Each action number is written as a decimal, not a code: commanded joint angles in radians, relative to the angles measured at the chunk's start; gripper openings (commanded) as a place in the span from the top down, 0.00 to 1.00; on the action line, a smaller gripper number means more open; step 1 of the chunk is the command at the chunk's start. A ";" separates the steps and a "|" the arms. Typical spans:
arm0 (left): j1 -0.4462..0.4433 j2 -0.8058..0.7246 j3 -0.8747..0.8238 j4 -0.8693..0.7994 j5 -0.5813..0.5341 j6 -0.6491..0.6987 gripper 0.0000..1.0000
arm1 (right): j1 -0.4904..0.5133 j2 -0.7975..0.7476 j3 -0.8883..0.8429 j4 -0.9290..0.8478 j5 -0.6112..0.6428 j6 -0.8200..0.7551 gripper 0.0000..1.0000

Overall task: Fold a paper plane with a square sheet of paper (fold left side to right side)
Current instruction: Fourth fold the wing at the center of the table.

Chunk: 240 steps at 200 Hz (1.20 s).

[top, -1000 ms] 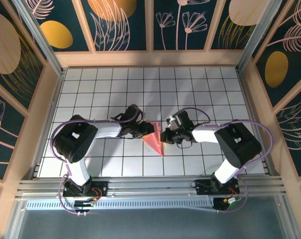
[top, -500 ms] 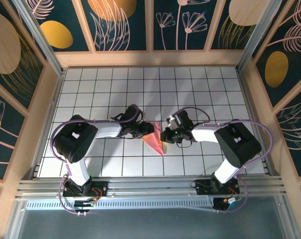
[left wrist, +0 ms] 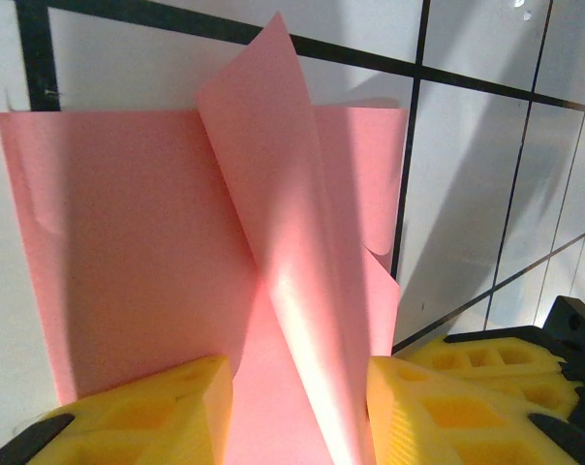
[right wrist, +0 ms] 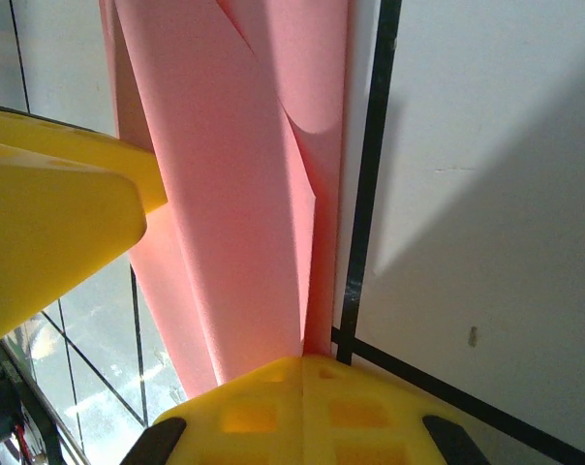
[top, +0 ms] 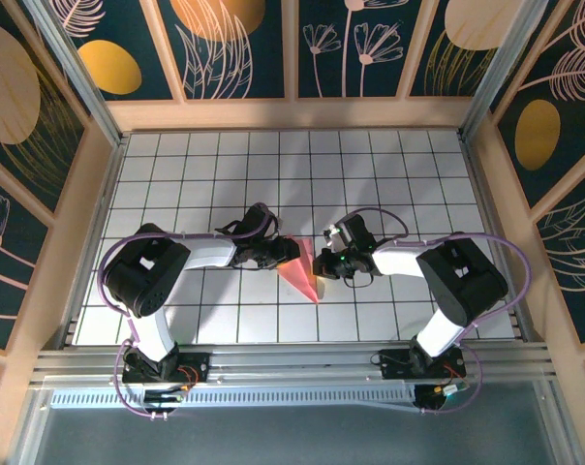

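The folded pink paper [top: 301, 272] lies in the middle of the white surface [top: 389, 174]. The left end effector [left wrist: 297, 412] is half open, a raised flap standing between its fingers [left wrist: 147, 412]. The right end effector [right wrist: 302, 392] is closed tight, its tip touching the paper's edge.
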State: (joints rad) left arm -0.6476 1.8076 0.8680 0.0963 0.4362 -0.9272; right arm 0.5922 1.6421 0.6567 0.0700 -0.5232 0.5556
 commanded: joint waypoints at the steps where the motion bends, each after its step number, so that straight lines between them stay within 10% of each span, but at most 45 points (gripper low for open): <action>1: 0.001 0.028 0.005 -0.058 -0.038 0.019 0.58 | -0.002 0.001 0.015 -0.027 0.016 -0.019 1.00; 104: 0.000 -0.013 0.023 -0.021 -0.014 0.009 0.53 | 0.003 0.089 0.023 -0.108 0.084 -0.025 1.00; 163: 0.000 -0.138 0.081 -0.168 -0.186 0.078 0.50 | 0.007 0.100 0.021 -0.134 0.103 -0.036 1.00; 240: -0.019 -0.034 0.061 0.034 0.080 0.043 0.91 | 0.008 0.100 0.029 -0.157 0.130 -0.040 1.00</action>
State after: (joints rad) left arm -0.6498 1.7123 0.9192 0.0818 0.4213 -0.8818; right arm 0.5926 1.6844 0.7025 0.0349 -0.5201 0.5472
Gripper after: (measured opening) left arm 0.127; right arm 0.054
